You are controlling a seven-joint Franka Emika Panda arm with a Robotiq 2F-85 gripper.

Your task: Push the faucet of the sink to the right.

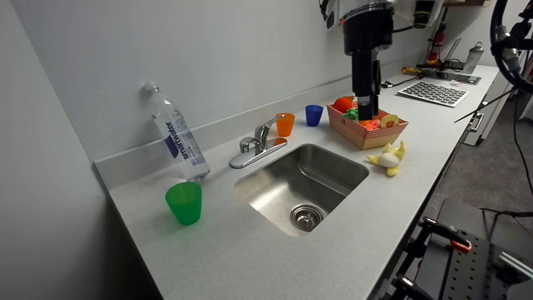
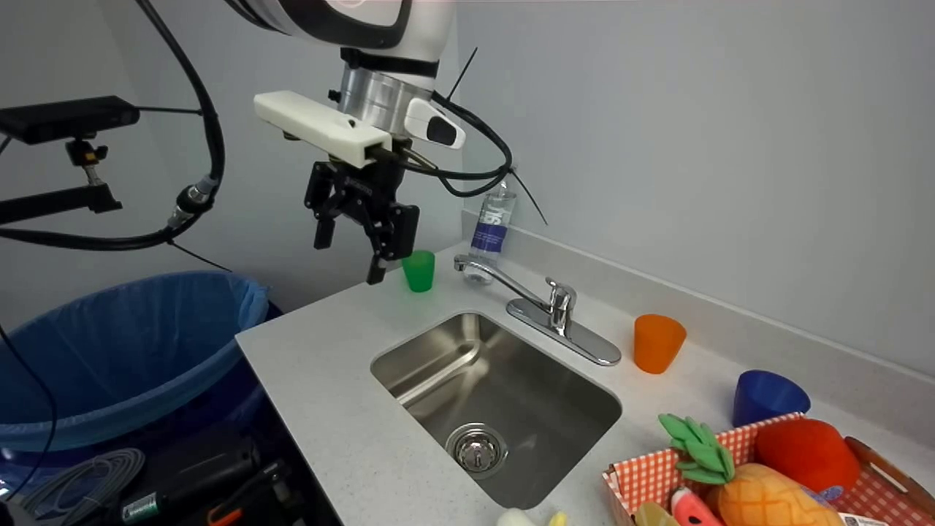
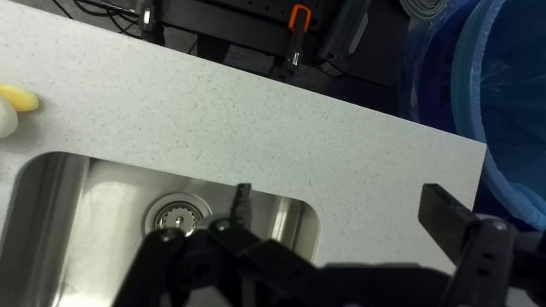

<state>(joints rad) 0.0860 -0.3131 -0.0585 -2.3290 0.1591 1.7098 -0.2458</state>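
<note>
The faucet (image 2: 560, 310) stands on the counter (image 1: 250, 258) behind the sink (image 1: 283, 191), its spout (image 2: 504, 279) roughly parallel to the wall (image 1: 233, 54) and pointing toward the bottle (image 1: 179, 133) and green cup (image 1: 186, 204). The hand (image 2: 350, 254) hangs well above, fingers (image 3: 443, 219) spread wide with nothing between them. Right, for anyone facing the wall, should mean round toward the orange cup (image 2: 657, 343), so shoving straight along the spout would likely do little. Best to bring the fingers together into one firm prod, lower it on the wall side of the spout, near the tip (image 2: 460, 261), where it should turn most easily and the lever (image 1: 272, 122) is out of the way, then sweep out over the sink in an arc rather than a straight line. The room between tip and bottle is hard to judge, as the spout crosses the bottle (image 2: 488, 237) in an exterior view; that leaning bottle could topple if brushed, so go down slowly.
</note>
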